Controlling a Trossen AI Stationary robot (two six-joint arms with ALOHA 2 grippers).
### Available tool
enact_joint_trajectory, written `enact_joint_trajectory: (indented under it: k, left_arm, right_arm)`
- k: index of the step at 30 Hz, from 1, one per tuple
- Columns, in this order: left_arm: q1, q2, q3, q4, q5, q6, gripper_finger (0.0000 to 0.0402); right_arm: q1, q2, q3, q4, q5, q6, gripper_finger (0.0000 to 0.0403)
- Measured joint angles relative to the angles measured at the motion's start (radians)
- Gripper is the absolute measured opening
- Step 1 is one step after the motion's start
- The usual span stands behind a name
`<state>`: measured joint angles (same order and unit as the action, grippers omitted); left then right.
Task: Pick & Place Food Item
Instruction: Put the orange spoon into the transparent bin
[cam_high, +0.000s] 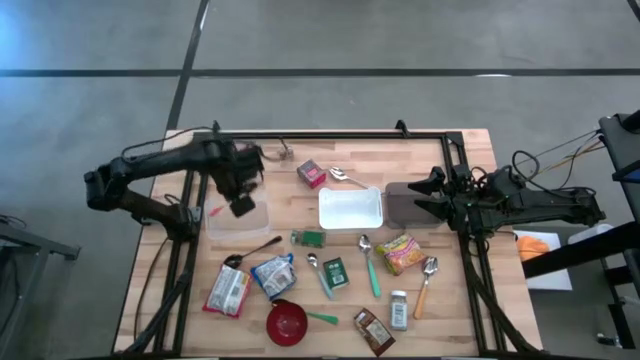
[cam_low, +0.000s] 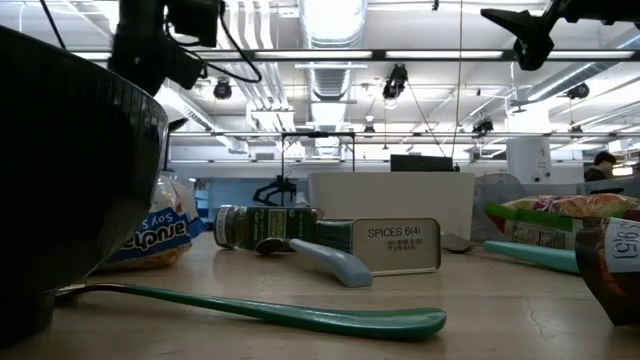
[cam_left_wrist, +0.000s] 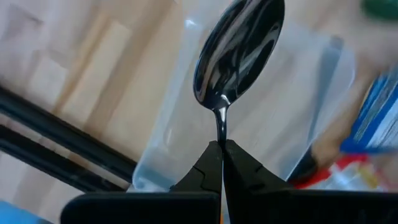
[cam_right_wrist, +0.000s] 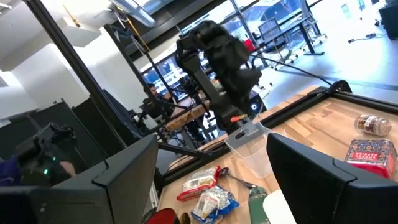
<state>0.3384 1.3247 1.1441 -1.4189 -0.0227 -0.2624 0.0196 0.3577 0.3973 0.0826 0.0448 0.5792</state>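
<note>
Left gripper (cam_left_wrist: 221, 149): we see it clenched on a metal spoon (cam_left_wrist: 239, 46), above the clear tub (cam_high: 238, 221).
Right gripper (cam_high: 425, 194): released, empty, beside the white tray (cam_high: 351, 208).
Writing: box (cam_low: 402, 246) reads "SPICES 6(4)".

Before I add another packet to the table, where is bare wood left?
Free: the table's far strip beyond the white tray, and the near right corner past the small bottle. Crowded: the near middle around the red bowl and snack bags.
</note>
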Motion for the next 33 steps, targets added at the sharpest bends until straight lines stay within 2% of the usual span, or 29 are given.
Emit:
enact_joint_trajectory:
  k: [7, 18, 26, 33]
  left_arm:
    - [-0.11, 0.0, -0.153, 0.072, -0.003, 0.05, 0.0]
    - [-0.121, 0.002, -0.351, 0.318, 0.01, 0.052, 0.0001]
    - [-0.118, 0.002, -0.381, 0.373, -0.043, 0.024, 0.0001]
    - [-0.071, 0.008, -0.381, 0.373, -0.064, 0.019, 0.0]
  right_arm:
    - [0.0, 0.028, 0.0, 0.0, 0.0, 0.033, 0.0301]
    - [0.0, 0.09, 0.0, 0.001, 0.0, 0.058, 0.0301]
    - [0.0, 0.109, 0.0, 0.002, 0.0, 0.066, 0.0301]
    - [0.0, 0.11, 0.0, 0.003, 0.0, 0.075, 0.0301]
